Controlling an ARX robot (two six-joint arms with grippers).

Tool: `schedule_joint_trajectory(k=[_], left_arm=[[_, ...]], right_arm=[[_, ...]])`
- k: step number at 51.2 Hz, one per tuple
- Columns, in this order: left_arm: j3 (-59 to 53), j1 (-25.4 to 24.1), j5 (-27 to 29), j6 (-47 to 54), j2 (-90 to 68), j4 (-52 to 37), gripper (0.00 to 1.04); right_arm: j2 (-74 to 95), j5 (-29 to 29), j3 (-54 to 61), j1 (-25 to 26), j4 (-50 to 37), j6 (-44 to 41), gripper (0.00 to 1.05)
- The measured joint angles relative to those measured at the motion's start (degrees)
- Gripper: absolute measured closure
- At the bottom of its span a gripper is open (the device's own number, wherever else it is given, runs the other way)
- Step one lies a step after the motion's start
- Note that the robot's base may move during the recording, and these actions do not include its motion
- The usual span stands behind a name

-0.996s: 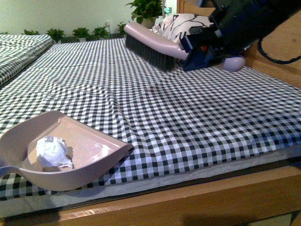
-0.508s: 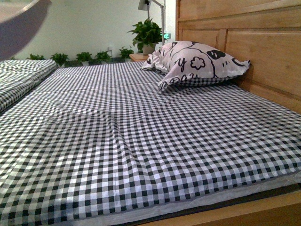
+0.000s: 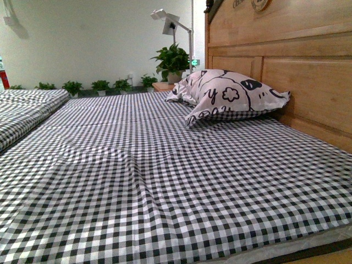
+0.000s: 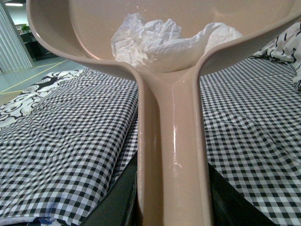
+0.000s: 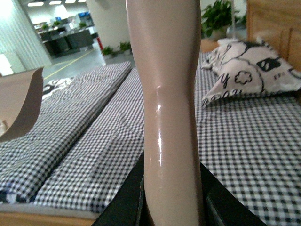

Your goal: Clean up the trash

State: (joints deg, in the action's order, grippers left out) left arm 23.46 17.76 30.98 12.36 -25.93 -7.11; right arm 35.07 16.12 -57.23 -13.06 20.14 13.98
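Observation:
In the left wrist view my left gripper [image 4: 171,207] is shut on the handle of the pink-beige dustpan [image 4: 171,141], held up above the checked bed. The trash [image 4: 155,40], a wrinkly white wad, lies inside the pan against its back wall. In the right wrist view my right gripper [image 5: 171,202] is shut on the pink-beige handle of the brush [image 5: 171,94]; the bristles are out of view. An edge of the dustpan [image 5: 21,101] shows at the side of that view. Neither gripper nor tool shows in the front view.
The front view shows the black-and-white checked bed cover [image 3: 165,181], a patterned pillow [image 3: 228,96] against the wooden headboard [image 3: 286,66], a second bed [image 3: 25,110] at the left, potted plants [image 3: 173,60] and a white lamp [image 3: 168,22] at the back.
The dustpan with the trash and the brush have left the front view. The dustpan was lifted up and out at the upper left. The front camera now looks slightly higher.

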Motion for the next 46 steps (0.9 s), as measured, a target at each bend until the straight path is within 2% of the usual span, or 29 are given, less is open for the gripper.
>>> schedule_joint_trajectory(k=[2, 8, 16, 25, 46], left_arm=[[-0.44, 1.44, 1.73, -0.22, 1.49, 0.63, 0.79], [-1.75, 5.92, 6.67, -0.26, 4.68, 1.77, 0.79], [-3.17, 10.47, 9.99, -0.31, 7.1, 2.16, 0.79], [-4.02, 11.23, 10.29, -1.25, 7.41, 2.62, 0.79], [-4.02, 11.3, 10.45, -1.4, 7.56, 2.62, 0.79]], right_arm=[[-0.39, -3.17, 0.0, -0.87, -0.74, -0.09, 0.85], [-0.7, -6.82, 0.17, -1.75, -1.7, -0.35, 0.85], [-0.66, -8.0, 1.05, -1.49, -1.79, -1.05, 0.85], [-0.68, -10.32, 1.18, -0.55, -0.87, -2.38, 0.85], [-0.79, -10.38, 1.18, -0.48, -0.85, -3.23, 0.85]])
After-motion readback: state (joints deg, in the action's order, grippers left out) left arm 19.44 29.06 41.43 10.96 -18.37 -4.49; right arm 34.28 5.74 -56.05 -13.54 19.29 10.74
